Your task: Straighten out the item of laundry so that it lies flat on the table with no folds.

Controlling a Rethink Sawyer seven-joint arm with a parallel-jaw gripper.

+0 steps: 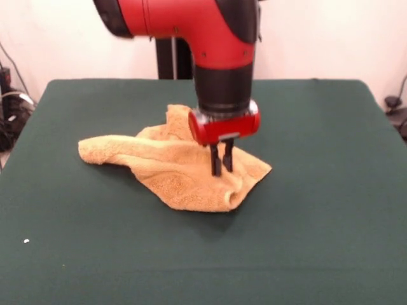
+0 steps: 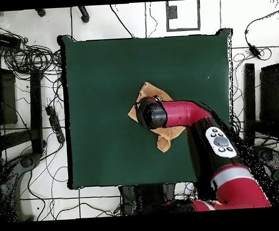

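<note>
The item of laundry [image 1: 172,171], a golden-orange towel, lies crumpled near the middle of the dark green table [image 1: 318,159]. One end trails off to the left and a rolled fold runs along its near right edge. My gripper [image 1: 222,170] comes straight down onto the towel's right part, its two black fingers close together with their tips in the cloth. In the overhead view the arm's head covers the gripper and most of the towel [image 2: 147,90]. Only the towel's corners stick out onto the table [image 2: 105,81].
A small white speck [image 1: 26,241] lies on the felt near the front left. Cables and dark equipment [image 2: 22,62] crowd the floor around the table's sides. The red arm [image 2: 188,114] reaches in over the table's lower right in the overhead view.
</note>
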